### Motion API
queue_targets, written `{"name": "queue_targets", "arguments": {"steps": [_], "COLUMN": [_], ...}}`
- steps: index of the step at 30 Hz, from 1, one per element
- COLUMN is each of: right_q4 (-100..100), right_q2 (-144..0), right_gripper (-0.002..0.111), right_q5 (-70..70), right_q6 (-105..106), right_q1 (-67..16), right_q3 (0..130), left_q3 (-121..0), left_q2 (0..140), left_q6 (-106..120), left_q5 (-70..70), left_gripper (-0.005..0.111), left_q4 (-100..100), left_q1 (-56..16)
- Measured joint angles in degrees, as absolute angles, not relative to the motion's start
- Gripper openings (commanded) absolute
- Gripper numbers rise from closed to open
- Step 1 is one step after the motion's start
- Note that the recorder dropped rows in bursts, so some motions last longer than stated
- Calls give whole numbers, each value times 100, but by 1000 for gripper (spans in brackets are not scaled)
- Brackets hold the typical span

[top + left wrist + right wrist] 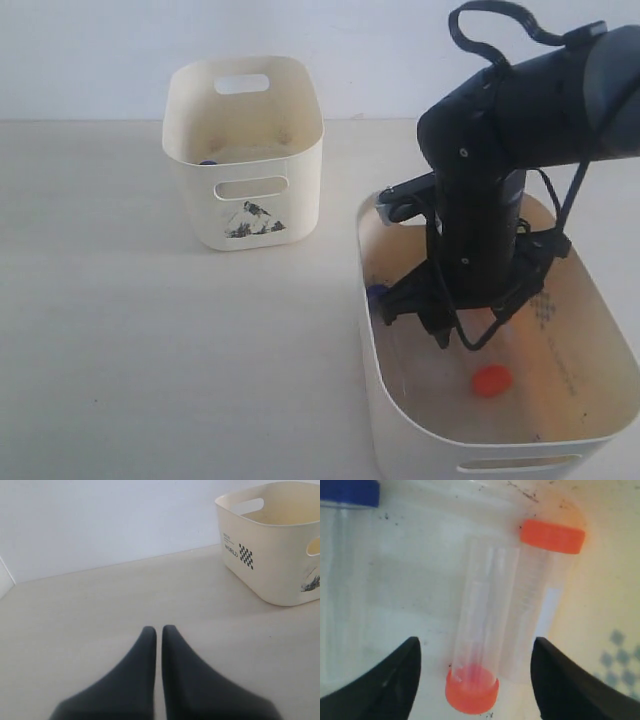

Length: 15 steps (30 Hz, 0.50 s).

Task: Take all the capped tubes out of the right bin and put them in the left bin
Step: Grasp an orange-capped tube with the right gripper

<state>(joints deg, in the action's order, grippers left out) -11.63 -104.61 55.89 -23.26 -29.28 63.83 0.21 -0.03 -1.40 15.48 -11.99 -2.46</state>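
Inside the right bin (400,425) my right gripper (432,328) reaches down, and an orange-red cap (491,380) shows on the floor beside it. In the right wrist view the right gripper (476,645) is open, its fingers on either side of two capped tubes lying side by side. One tube (482,615) has its orange-red cap towards the camera; the other tube (535,610) has its cap at the far end. Neither finger touches them. A blue-capped tube (342,575) lies further off. The left bin (243,205) holds something blue (207,160). My left gripper (158,629) is shut, holding nothing.
A blue cap (376,292) peeks at the right bin's near-left wall under the arm. The left bin (270,555) stands on the pale table (100,610) ahead of the left gripper. A white wall runs behind the table.
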Motion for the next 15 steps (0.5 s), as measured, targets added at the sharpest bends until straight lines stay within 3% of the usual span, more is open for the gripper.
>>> {"name": "queue_targets", "arguments": {"steps": [11,14,15], "right_q4": [-783,-635,-592], "right_q2": [-11087,-11187,-11231], "right_gripper": [59,43,33], "right_q5": [5322,5298,5289], "right_q6": [-2367,-2274,-2249], "right_q1": [-2928,-2928,-2924], "right_q3": [6337,6367,6372], "left_q3": [21,21,21], "left_q2": [-3,-3,-3], "left_q6": [-140,-140,-140], "left_q5": [1548,1548,1548], "left_gripper": [4,4,4], "left_q4": [-1199,-1199,-1199], "left_q1": [-246,-246,-246]}}
